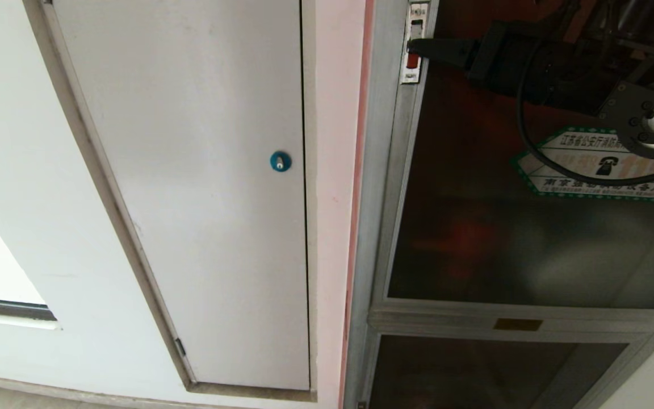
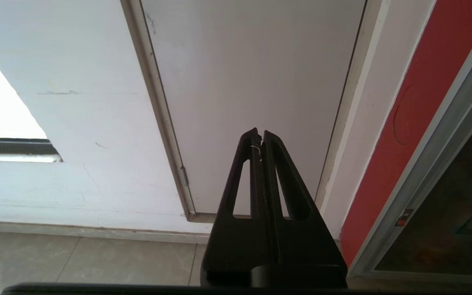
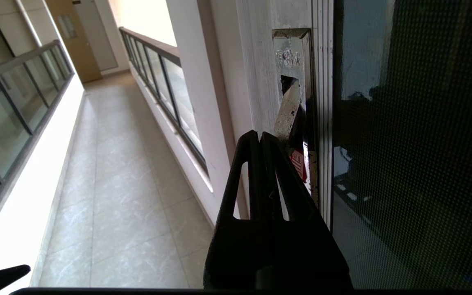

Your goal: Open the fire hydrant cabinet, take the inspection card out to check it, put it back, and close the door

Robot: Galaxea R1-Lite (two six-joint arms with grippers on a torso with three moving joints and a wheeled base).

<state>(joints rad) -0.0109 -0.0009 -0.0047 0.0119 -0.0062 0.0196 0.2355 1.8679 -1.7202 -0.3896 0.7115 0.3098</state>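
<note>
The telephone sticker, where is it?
In the head view, the telephone sticker is on the door's dark glass at the right, just below the right arm, partly crossed by its black cable.

The door (image 1: 531, 227) runs off the frame's right edge; its telephone sticker (image 1: 588, 170) print is too small to read — partly behind the arm's cable (image 1: 523, 108).

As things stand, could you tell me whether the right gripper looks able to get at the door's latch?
Probably yes. The right gripper, fingers shut, already has its tips at the latch on the door frame's edge, and nothing stands between them. Whether it is actually touching the lever is not clear.
</note>
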